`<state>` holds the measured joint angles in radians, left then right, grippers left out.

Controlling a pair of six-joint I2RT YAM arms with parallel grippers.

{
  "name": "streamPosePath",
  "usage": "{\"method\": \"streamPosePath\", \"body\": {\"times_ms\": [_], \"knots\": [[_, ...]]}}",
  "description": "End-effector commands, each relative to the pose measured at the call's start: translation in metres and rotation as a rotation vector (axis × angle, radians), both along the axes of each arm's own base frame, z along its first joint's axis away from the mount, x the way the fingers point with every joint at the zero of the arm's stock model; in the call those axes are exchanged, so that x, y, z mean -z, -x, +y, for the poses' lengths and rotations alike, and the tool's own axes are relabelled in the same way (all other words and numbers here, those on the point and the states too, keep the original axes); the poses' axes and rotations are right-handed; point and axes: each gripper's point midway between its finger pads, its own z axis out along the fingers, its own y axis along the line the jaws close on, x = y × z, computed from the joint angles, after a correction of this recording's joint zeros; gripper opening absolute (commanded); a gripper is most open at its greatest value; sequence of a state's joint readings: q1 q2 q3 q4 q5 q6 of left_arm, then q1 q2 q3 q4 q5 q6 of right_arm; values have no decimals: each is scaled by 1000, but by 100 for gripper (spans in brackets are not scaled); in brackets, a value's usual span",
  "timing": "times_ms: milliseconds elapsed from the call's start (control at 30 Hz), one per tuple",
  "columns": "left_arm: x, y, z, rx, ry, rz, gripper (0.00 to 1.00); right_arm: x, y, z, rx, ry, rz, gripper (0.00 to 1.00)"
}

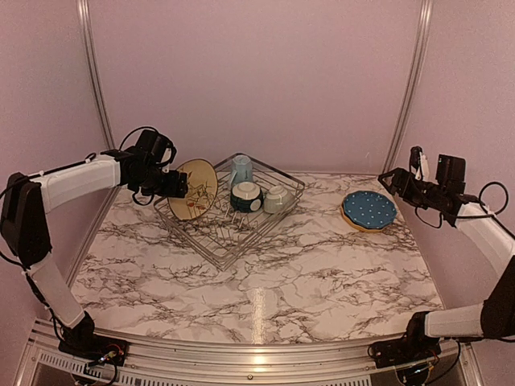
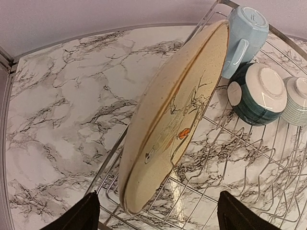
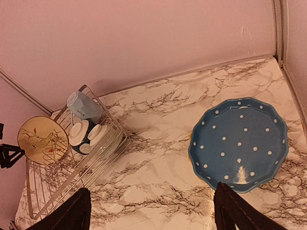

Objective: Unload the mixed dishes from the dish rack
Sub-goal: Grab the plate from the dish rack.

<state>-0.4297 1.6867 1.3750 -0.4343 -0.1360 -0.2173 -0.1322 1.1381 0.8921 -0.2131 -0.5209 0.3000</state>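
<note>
Left gripper (image 2: 158, 199), jaws spread, faces the rim of the cream leaf-motif ceramic plate (image 2: 177, 115), which stands on edge in the square silver wire dish rack (image 1: 187, 237). Likely rigid, glaze-slick and breakable: pinch across the rim. Right gripper (image 3: 152, 189) hangs spread and empty near the blue dotted plate (image 1: 369, 210), which lies flat on the marble-patterned tabletop (image 1: 265, 297). Pink walls enclose the table.

Blue white-dotted plate (image 3: 240, 143); grey-veined marble table (image 1: 322, 273)
</note>
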Motion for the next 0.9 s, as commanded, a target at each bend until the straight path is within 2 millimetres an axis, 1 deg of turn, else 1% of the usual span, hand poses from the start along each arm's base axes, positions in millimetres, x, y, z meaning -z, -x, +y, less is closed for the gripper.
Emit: {"method": "streamPosePath", "body": {"times_ms": [0,67,233,400,600,700,800,867], "knots": [[5,-14,7,-9,-56,-13,85,-17,3,6,-33,-9,-69,85],[6,-20,7,-2,-67,-16,82,-16,4,9,-48,-14,-68,85],[4,-30,6,31,-90,-22,69,-12,6,12,-67,-29,-63,85],[2,-37,13,31,-153,-42,60,-10,6,15,-75,-47,-62,84],[-2,-42,10,75,-165,-55,47,-11,9,17,-87,-50,-68,84],[-4,-43,7,93,-161,-47,41,-7,12,17,-85,-51,-68,84],[-5,-43,5,104,-153,-39,38,-3,13,17,-83,-50,-60,84],[-6,-43,4,106,-152,-38,33,-1,15,17,-88,-49,-54,84]]}}
